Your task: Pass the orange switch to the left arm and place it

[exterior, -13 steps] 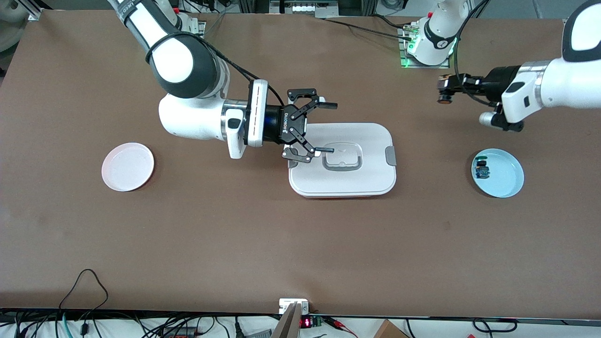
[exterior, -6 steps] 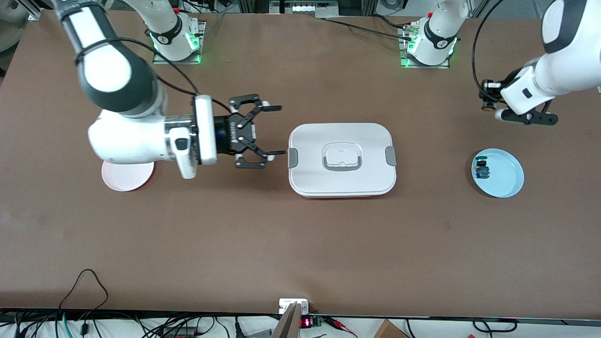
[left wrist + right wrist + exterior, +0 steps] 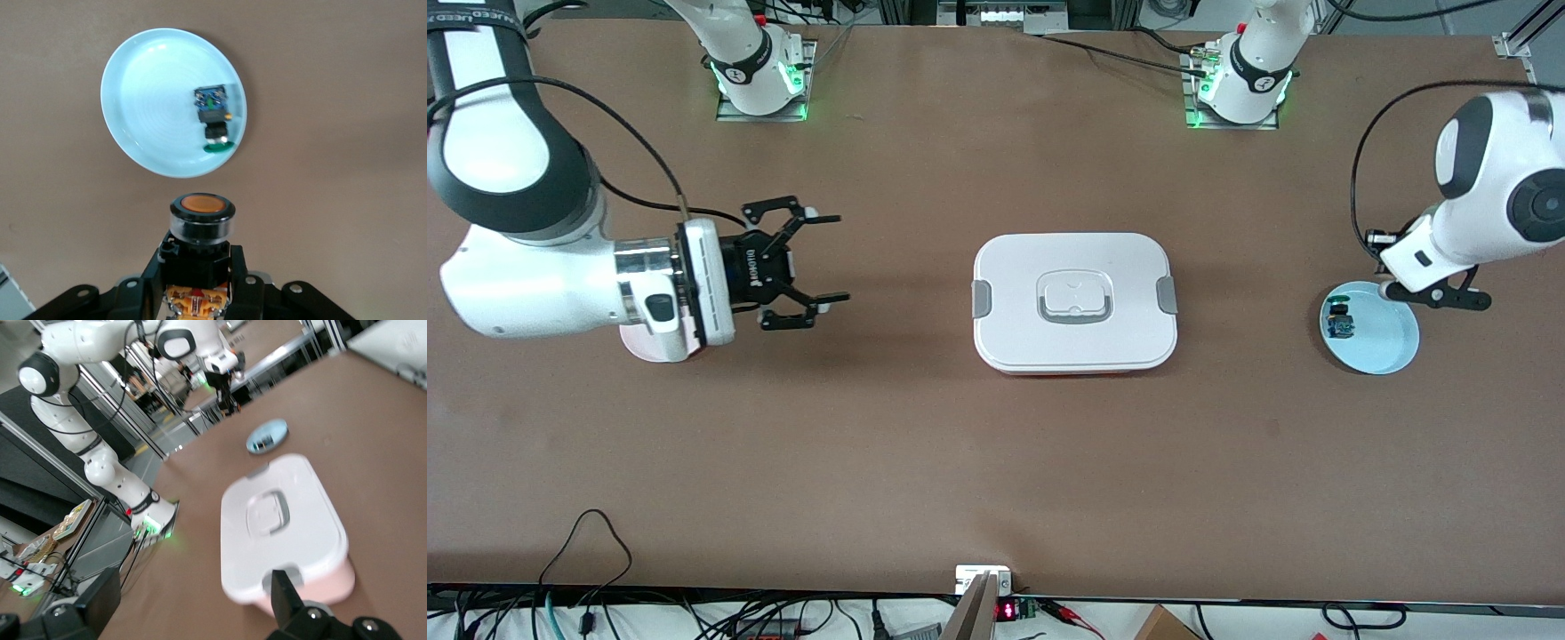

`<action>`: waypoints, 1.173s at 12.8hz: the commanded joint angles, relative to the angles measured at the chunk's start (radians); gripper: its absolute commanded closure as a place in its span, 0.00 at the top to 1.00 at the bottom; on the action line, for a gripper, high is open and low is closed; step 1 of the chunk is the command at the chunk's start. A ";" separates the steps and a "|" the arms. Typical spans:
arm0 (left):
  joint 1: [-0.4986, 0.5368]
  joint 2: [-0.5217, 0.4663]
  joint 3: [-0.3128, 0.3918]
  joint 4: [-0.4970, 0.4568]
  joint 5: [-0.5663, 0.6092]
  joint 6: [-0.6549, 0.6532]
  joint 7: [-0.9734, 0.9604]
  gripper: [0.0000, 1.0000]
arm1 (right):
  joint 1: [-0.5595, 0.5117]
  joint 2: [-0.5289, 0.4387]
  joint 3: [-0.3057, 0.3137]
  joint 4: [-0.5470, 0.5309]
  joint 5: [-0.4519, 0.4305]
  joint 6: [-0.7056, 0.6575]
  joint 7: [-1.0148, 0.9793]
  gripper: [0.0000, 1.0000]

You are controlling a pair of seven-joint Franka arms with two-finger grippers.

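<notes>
My left gripper (image 3: 198, 293) hangs over the desk (image 3: 996, 462) beside the pale blue plate (image 3: 1383, 342), at the left arm's end. Its fingers (image 3: 233, 280) are clamped on the black body of the orange switch (image 3: 201, 223), whose orange cap faces sideways just beside the plate's rim. In the front view the switch itself is hidden by my wrist. A small blue-and-green component (image 3: 1339, 321) lies on that plate, close to its edge.

My right gripper (image 3: 800, 260) is over the desk between the pink plate (image 3: 645, 348) and the box (image 3: 1074, 302), its fingers (image 3: 823, 219) spread wide with nothing between them.

The box sits mid-desk, lid on, well apart from both grippers.
</notes>
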 commanded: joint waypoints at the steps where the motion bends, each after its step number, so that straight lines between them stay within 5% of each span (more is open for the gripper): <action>1: 0.059 0.085 -0.010 -0.005 0.091 0.097 0.019 0.00 | -0.035 -0.064 0.013 0.043 -0.189 -0.107 0.274 1.00; 6: 0.157 0.257 -0.001 0.006 0.207 0.343 0.017 0.00 | -0.095 -0.068 0.012 0.110 -0.412 -0.309 0.638 1.00; 15: 0.169 0.420 -0.001 0.107 0.303 0.372 -0.148 0.00 | -0.012 -0.071 0.022 0.146 -0.659 -0.376 1.173 1.00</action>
